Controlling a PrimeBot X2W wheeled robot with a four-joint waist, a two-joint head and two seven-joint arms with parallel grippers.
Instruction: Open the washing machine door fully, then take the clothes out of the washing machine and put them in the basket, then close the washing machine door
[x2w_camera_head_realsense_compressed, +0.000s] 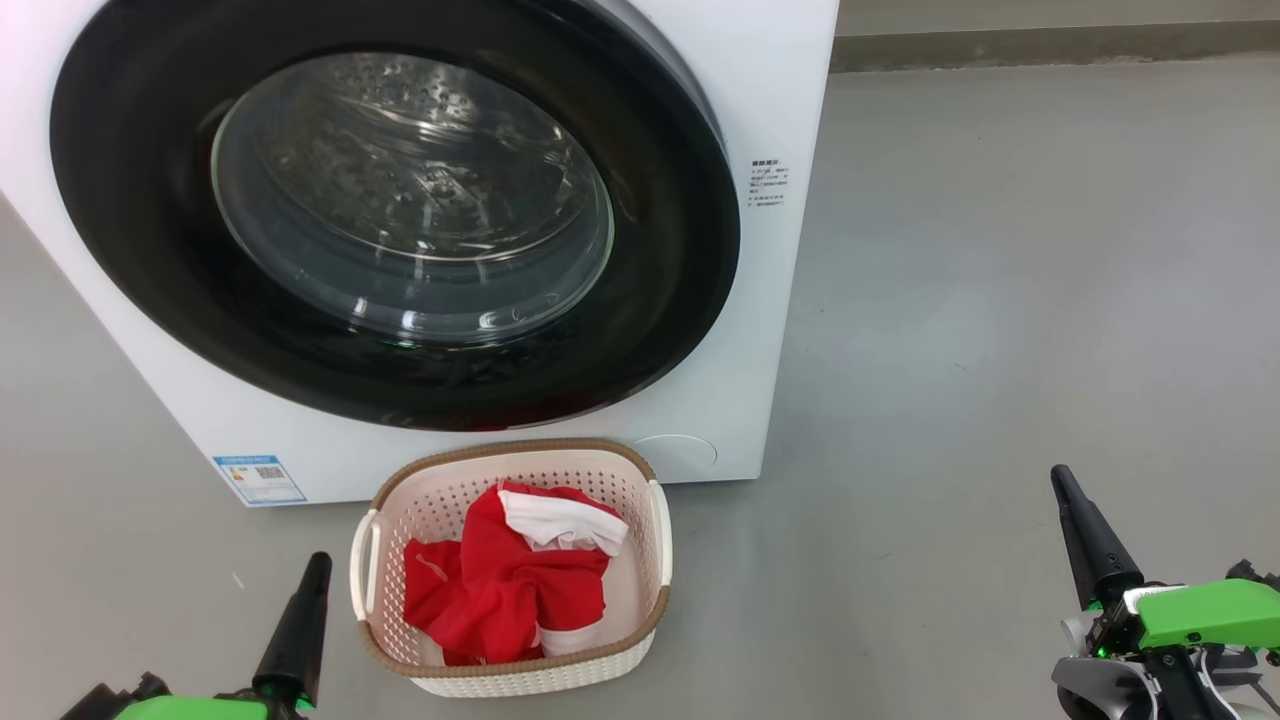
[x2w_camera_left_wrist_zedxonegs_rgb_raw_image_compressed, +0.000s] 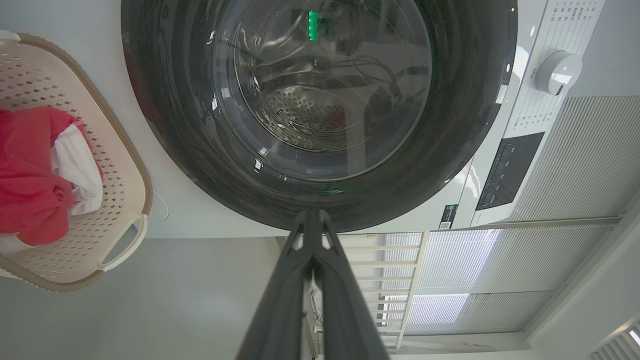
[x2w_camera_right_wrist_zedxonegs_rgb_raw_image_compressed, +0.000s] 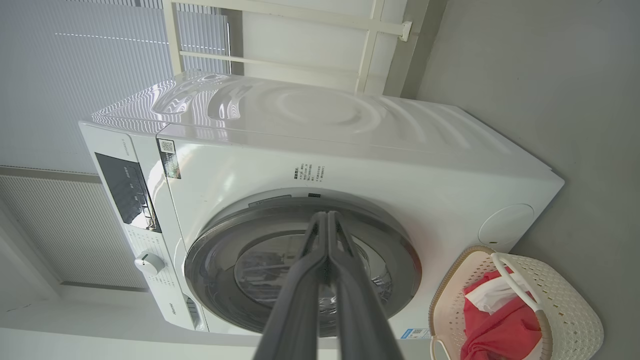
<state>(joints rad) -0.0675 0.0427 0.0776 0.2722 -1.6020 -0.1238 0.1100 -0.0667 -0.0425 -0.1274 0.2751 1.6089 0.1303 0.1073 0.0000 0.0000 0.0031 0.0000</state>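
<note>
The washing machine (x2w_camera_head_realsense_compressed: 780, 330) (x2w_camera_right_wrist_zedxonegs_rgb_raw_image_compressed: 350, 150) stands ahead with its black-rimmed door (x2w_camera_head_realsense_compressed: 400, 220) (x2w_camera_left_wrist_zedxonegs_rgb_raw_image_compressed: 320, 115) (x2w_camera_right_wrist_zedxonegs_rgb_raw_image_compressed: 300, 260) shut against its front; the steel drum shows through the glass. On the floor in front sits the cream basket (x2w_camera_head_realsense_compressed: 655, 520) (x2w_camera_left_wrist_zedxonegs_rgb_raw_image_compressed: 115, 165) (x2w_camera_right_wrist_zedxonegs_rgb_raw_image_compressed: 570, 305) holding the red and white clothes (x2w_camera_head_realsense_compressed: 500, 590) (x2w_camera_left_wrist_zedxonegs_rgb_raw_image_compressed: 30, 185) (x2w_camera_right_wrist_zedxonegs_rgb_raw_image_compressed: 495, 325). My left gripper (x2w_camera_head_realsense_compressed: 318, 562) (x2w_camera_left_wrist_zedxonegs_rgb_raw_image_compressed: 312, 214) is shut and holds nothing, low at the basket's left. My right gripper (x2w_camera_head_realsense_compressed: 1060, 475) (x2w_camera_right_wrist_zedxonegs_rgb_raw_image_compressed: 326, 215) is shut and holds nothing, far right of the basket.
Grey floor (x2w_camera_head_realsense_compressed: 1000, 300) spreads to the right of the machine. A control panel with a white knob (x2w_camera_left_wrist_zedxonegs_rgb_raw_image_compressed: 557, 72) (x2w_camera_right_wrist_zedxonegs_rgb_raw_image_compressed: 148, 263) sits on the machine's top front. White blinds and a window frame (x2w_camera_left_wrist_zedxonegs_rgb_raw_image_compressed: 450, 280) stand behind the machine.
</note>
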